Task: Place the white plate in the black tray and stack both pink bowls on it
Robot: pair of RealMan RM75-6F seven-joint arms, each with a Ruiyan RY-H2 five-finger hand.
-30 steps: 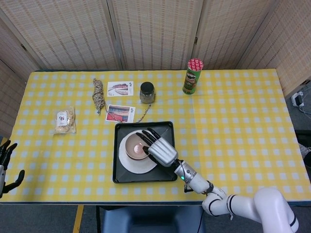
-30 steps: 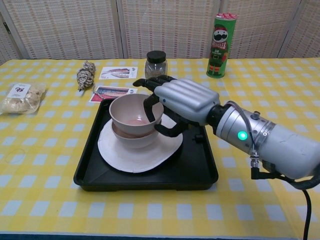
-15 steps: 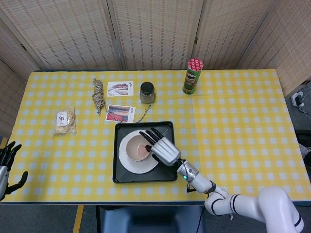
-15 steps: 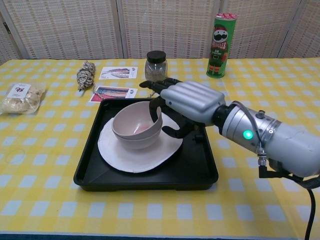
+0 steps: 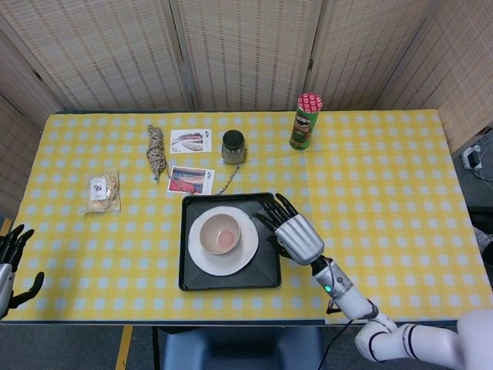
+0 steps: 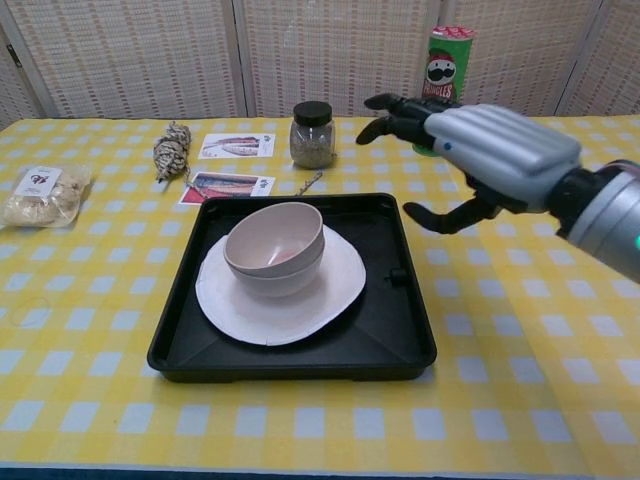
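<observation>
On the white plate (image 6: 280,300) inside the black tray (image 6: 396,330) both pink bowls (image 6: 275,247) sit nested, seemingly finished, so the empty, spread-fingered right hand (image 6: 478,150) need only retreat.

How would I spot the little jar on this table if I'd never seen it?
Start at the black tray in the middle of the yellow checked table. Look just beyond its far edge, between the two picture cards and the tall green can. The jar is short, clear glass with a black lid and greyish contents.

Head view overhead; chest view low, nearer; both share tray (image 5: 229,279).
</observation>
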